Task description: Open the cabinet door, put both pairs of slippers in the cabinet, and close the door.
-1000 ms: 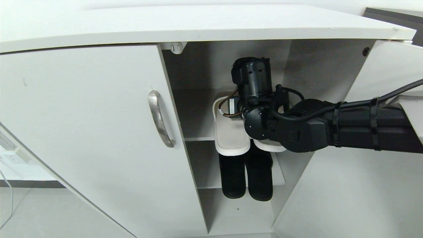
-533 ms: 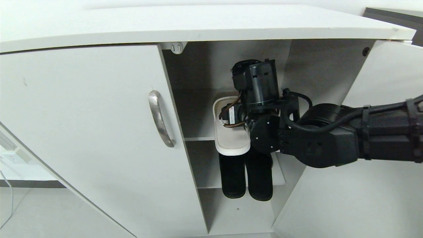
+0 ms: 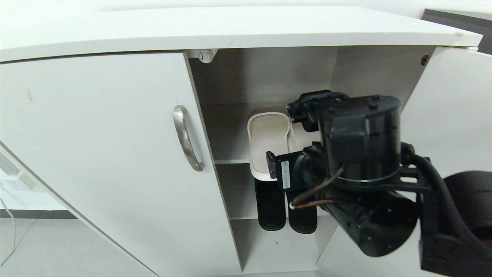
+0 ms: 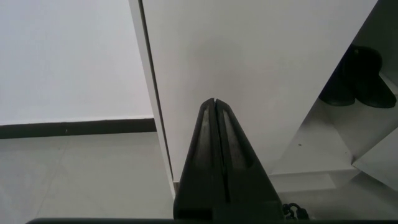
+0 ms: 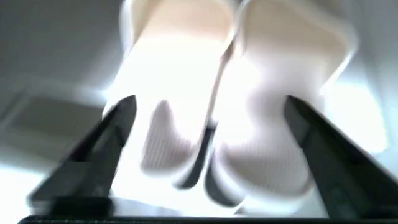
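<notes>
Right arm: comes in from the near right, its wrist in front of the open cabinet [image 3: 230, 27] and pointing into it
Right gripper [image 5: 208, 118]: jaws wide apart, holding nothing, facing the white pair
Left gripper [image 4: 214, 106]: jaws pressed together, empty, aimed at the closed left door [image 3: 96, 154]
White slippers [image 3: 267, 142]: side by side on the upper shelf [image 3: 230, 161], heels over its front edge
Black slippers [image 3: 271, 209]: on the lower shelf [image 3: 326, 209]
Right door [image 3: 449, 111]: swung open
Change: the right arm has drawn back out of the cabinet toward the near side; the white pair stays on its shelf
</notes>
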`<state>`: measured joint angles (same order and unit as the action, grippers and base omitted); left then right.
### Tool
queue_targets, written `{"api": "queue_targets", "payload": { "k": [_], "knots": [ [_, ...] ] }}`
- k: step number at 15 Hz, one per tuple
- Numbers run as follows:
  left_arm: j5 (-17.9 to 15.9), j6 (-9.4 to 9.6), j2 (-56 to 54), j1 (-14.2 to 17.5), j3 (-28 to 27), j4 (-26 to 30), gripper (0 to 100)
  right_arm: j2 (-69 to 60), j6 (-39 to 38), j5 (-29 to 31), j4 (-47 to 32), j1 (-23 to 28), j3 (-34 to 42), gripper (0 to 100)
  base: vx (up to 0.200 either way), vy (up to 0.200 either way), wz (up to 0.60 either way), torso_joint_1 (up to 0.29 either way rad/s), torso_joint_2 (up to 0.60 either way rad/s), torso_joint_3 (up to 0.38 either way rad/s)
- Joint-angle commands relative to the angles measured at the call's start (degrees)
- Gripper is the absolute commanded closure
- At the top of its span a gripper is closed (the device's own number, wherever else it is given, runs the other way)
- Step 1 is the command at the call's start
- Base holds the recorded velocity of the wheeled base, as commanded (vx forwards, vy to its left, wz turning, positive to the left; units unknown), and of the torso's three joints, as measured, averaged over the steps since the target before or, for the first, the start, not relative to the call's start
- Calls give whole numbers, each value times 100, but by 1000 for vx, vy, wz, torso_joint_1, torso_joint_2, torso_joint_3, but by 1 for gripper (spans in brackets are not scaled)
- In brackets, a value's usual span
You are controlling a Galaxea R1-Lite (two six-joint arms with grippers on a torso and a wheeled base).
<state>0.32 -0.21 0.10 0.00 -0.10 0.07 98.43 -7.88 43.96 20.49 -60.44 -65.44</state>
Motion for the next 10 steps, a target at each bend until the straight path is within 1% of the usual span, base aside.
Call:
{"api": "queue_targets", "payload": {
  "k": [1,3,4,6,10],
  "knots": [
    [3,3,-1,0,1,1,100,-755,40,-581,825,-179,1218,100,0,0,0,0,0,0],
    [3,3,-1,0,1,1,100,-913,155,-1197,1176,-179,1684,100,0,0,0,0,0,0],
    [3,3,-1,0,1,1,100,-931,190,-1320,1247,-179,1763,100,0,0,0,0,0,0],
    [3,3,-1,0,1,1,100,-887,190,-1337,1431,-187,1842,100,0,0,0,0,0,0],
    [3,3,-1,0,1,1,100,-808,190,-1346,1475,-187,1877,100,0,0,0,0,0,0]
  ]
}}
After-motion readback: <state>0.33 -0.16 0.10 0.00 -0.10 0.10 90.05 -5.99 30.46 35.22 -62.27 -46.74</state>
